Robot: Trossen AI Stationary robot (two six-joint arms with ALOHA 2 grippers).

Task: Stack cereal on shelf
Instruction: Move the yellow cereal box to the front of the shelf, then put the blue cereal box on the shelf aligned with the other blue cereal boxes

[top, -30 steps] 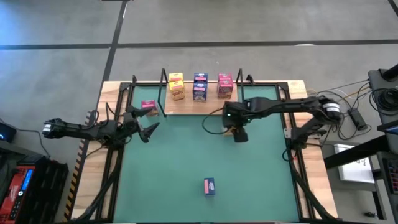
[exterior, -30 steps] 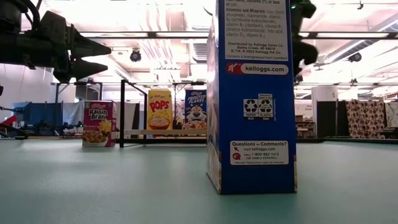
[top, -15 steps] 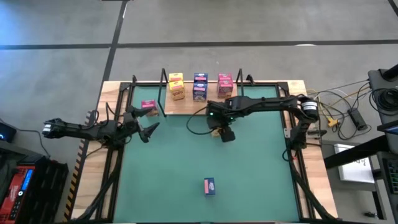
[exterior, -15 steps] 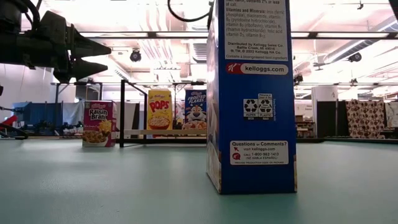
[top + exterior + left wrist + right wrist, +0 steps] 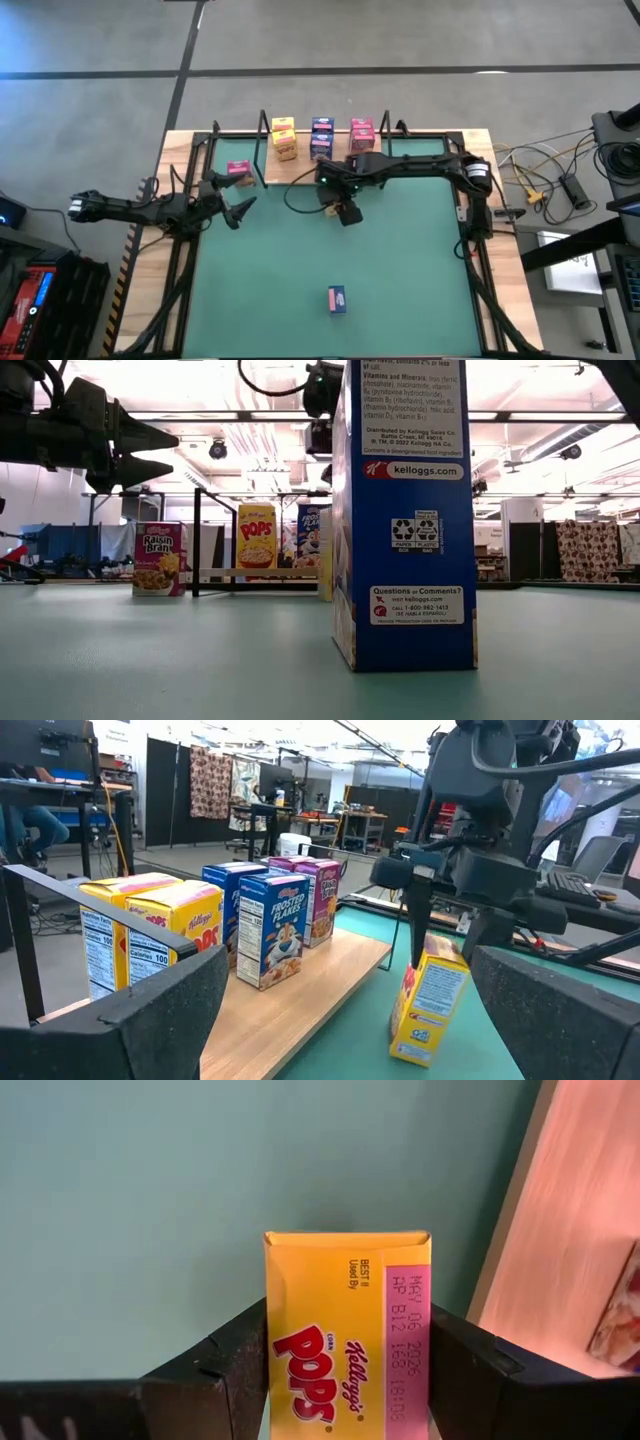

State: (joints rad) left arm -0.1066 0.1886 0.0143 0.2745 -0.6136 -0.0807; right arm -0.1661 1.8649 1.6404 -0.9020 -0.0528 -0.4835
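The right gripper [image 5: 343, 211] is clamping a yellow Pops box [image 5: 346, 1342] above the mat, just at six o'clock of the shelf [image 5: 300, 170]. It should be setting it down on the mat, in front of the shelf. The left gripper [image 5: 240, 211] is waiting, fingers apart.

shelf [image 5: 330, 982]: light wood, smooth | mat [image 5: 400, 260]: green, matt | Pops box [image 5: 347, 1342]: printed cardboard

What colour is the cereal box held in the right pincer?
Yellow, with red "Pops" lettering and a pink date panel: the box shows best in the right wrist view, clamped in the right pincer.
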